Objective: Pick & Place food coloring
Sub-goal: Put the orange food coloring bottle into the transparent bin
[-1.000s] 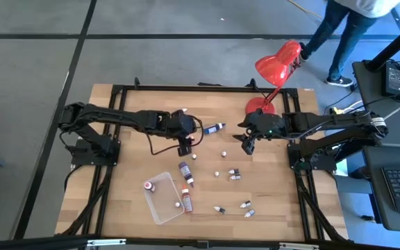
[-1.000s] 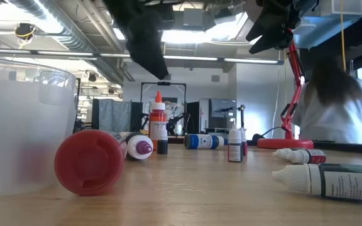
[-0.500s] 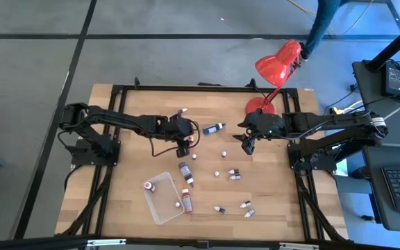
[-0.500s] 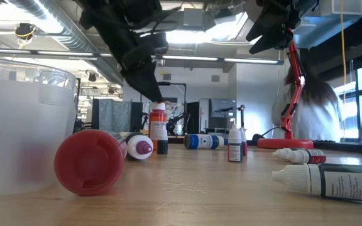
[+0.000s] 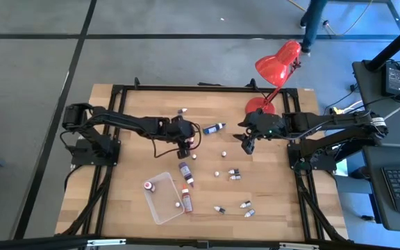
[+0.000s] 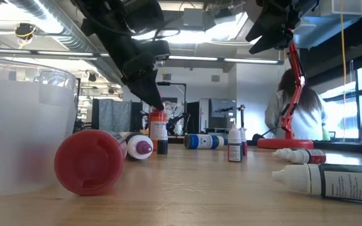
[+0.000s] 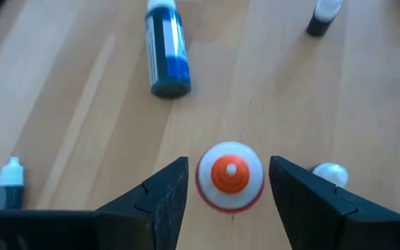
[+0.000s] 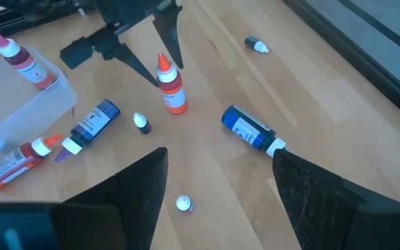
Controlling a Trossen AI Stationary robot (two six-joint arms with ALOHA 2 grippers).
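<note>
An upright red-orange food coloring bottle (image 7: pixel 229 182) with an orange dropper tip stands on its base on the wooden table (image 5: pixel 117 187). My left gripper (image 7: pixel 228 167) is open, slanting down over it. One finger stands on each side of the bottle's top, with a gap showing on both sides. The low view shows the fingertips (image 6: pixel 153 99) level with the tip of the bottle (image 6: pixel 158 129). My right gripper (image 5: pixel 247 144) hangs open above the table's right part, with nothing between its fingers. Other food coloring bottles lie scattered on the table.
A blue bottle (image 5: pixel 214 128) lies just beyond the left gripper. A purple bottle (image 5: pixel 185 172) and a red one (image 5: pixel 185 200) lie beside the clear tray (image 5: pixel 165 208), which holds one red bottle (image 5: pixel 148 185). Small bottles (image 5: pixel 233 173) dot the near right. A red lamp (image 5: pixel 273 69) stands far right.
My left gripper has come down from above the upright red-orange bottle until its fingertips stand around the bottle's tip. The bottle has kept its place.
</note>
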